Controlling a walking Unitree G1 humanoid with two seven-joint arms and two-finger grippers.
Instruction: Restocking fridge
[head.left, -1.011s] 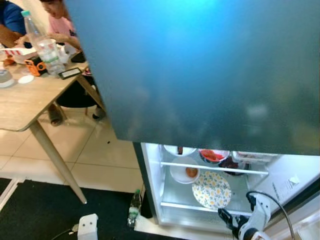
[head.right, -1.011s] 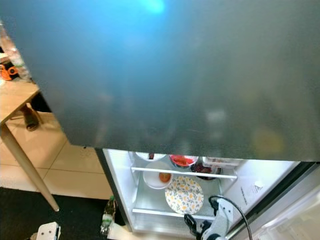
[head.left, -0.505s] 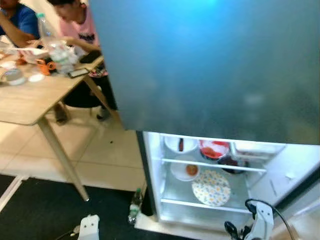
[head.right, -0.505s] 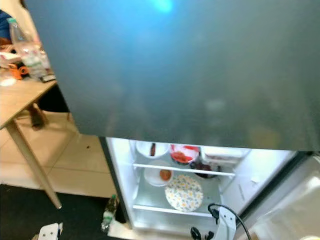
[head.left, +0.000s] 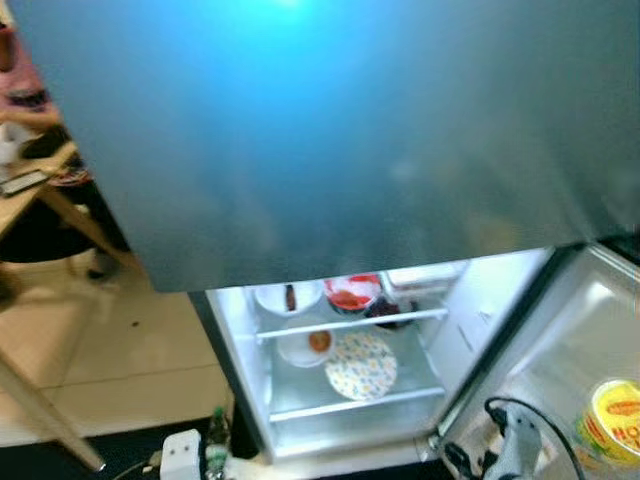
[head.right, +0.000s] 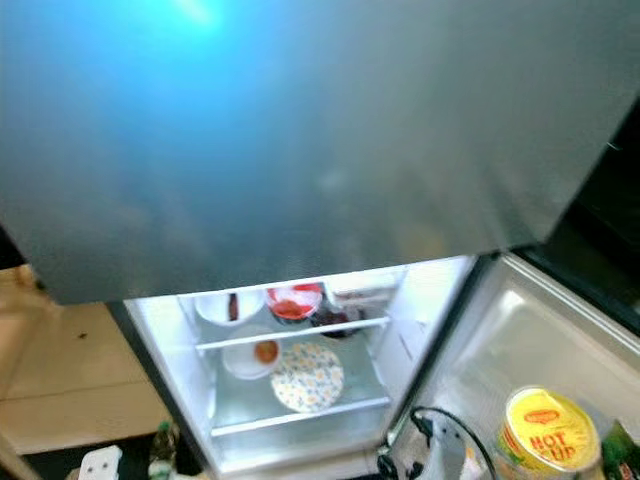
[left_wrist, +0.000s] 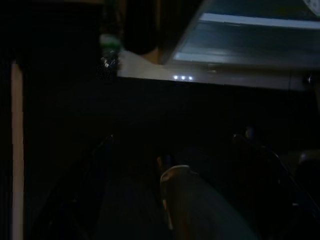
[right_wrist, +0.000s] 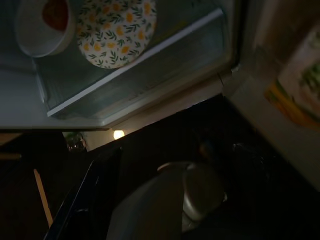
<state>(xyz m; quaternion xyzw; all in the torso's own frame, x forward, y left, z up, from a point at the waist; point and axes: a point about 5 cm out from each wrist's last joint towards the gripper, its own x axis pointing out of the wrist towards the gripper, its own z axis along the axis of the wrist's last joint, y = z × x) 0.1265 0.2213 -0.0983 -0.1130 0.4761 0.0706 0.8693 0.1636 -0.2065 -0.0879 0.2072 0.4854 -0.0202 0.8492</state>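
Observation:
The fridge's lower compartment (head.left: 237, 335) stands open and lit. On its upper shelf are a white bowl (head.left: 288, 297), a red bowl (head.left: 351, 295), a dark bowl (head.left: 385, 313) and a clear container (head.left: 420, 277). Below them lie a white bowl with something orange (head.left: 312, 345) and a flowered plate (head.left: 361, 365), which also show in the right wrist view as the plate (right_wrist: 117, 30) and the bowl (right_wrist: 42, 25). My right gripper (head.left: 458, 462) hangs low in front of the fridge's bottom right corner, holding nothing that I can make out. The left arm moves in the dark.
The closed upper door (head.left: 320, 130) looms large and blue-grey. The open lower door (head.left: 560, 350) swings out on the right with a yellow tub (head.left: 615, 420) in its rack. A bottle (head.left: 215, 440) stands on the floor at the left. A wooden table (head.left: 30, 205) is further left.
The camera has swung to the right: table and people slid to the left edge, and the open door with the yellow tub came into view. My right arm stays low.

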